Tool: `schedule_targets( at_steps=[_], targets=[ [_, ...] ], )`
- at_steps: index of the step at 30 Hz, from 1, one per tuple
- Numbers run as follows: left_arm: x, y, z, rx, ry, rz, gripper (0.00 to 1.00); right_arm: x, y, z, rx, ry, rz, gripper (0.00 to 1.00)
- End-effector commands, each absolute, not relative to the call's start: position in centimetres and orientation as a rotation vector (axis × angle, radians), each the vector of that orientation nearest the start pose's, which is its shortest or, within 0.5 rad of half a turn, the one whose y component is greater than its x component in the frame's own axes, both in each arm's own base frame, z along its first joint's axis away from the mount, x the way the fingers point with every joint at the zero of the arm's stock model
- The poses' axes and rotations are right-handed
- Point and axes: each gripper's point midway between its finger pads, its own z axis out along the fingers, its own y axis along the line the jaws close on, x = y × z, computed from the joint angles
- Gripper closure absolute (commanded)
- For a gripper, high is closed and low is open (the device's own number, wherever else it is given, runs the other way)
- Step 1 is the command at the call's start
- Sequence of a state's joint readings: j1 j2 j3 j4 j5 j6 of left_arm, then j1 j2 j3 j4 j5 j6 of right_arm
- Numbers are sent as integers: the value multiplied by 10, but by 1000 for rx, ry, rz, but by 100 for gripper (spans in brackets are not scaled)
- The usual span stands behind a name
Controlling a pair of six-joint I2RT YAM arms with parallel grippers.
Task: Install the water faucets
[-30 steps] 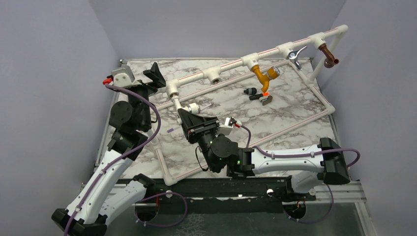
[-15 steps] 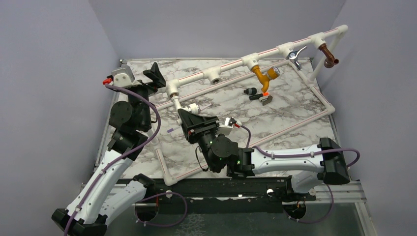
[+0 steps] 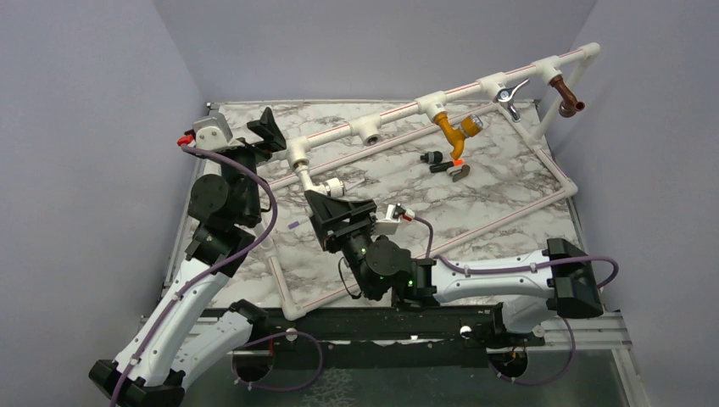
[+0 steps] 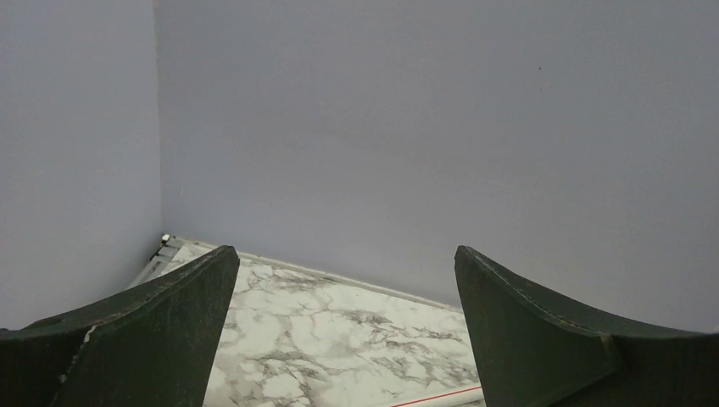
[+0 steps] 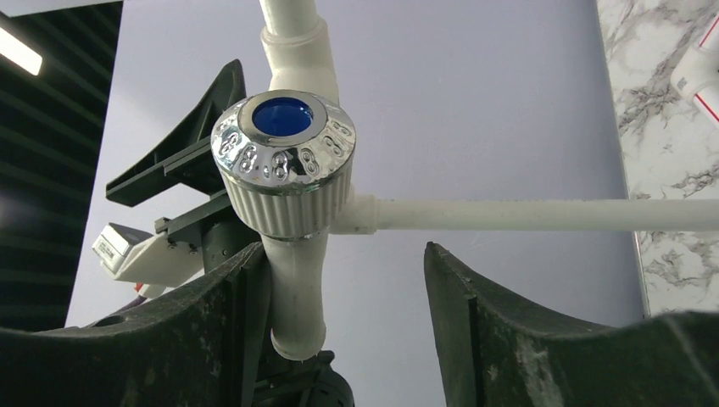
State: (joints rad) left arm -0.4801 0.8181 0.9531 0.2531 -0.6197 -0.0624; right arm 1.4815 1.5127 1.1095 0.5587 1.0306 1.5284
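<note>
A white water faucet (image 3: 325, 184) with a silvery, blue-capped knob (image 5: 282, 161) sits in the leftmost tee of the white pipe frame (image 3: 398, 114). My right gripper (image 3: 325, 206) is just below it, open. In the right wrist view its jaws (image 5: 343, 254) stand apart; the faucet's spout (image 5: 298, 297) rests against the left finger, with a wide gap to the right one. My left gripper (image 3: 270, 127) hovers by the frame's left end, open and empty (image 4: 343, 254). Mustard (image 3: 454, 131), chrome-levered (image 3: 509, 97) and brown (image 3: 566, 95) faucets hang from the top pipe.
A black-and-orange faucet (image 3: 447, 163) lies loose on the marble table (image 3: 509, 186) inside the frame. One tee socket (image 3: 370, 131) between the white and mustard faucets holds nothing. Grey walls close in the table on the left, back and right.
The right gripper's jaws have opened off the white faucet, and it has stayed nearly in place. The left arm has not moved.
</note>
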Motion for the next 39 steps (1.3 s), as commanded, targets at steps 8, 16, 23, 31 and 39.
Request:
schedule_targets(
  at_steps=[8, 16, 23, 31, 39],
  targets=[
    [306, -20, 400, -339, 1347, 88, 1, 153, 419, 400, 724, 1333, 1711, 18],
    [310, -17, 397, -347, 1356, 98, 1, 140, 396, 416, 555, 1307, 1702, 18],
    [315, -17, 394, -350, 1368, 83, 1, 128, 391, 415, 276, 1413, 1551, 18],
    [318, -11, 391, -366, 1375, 96, 1, 114, 370, 434, -142, 1311, 1320, 22],
    [325, -13, 386, -361, 1402, 75, 1, 121, 351, 436, -532, 1200, 903, 26]
  ],
)
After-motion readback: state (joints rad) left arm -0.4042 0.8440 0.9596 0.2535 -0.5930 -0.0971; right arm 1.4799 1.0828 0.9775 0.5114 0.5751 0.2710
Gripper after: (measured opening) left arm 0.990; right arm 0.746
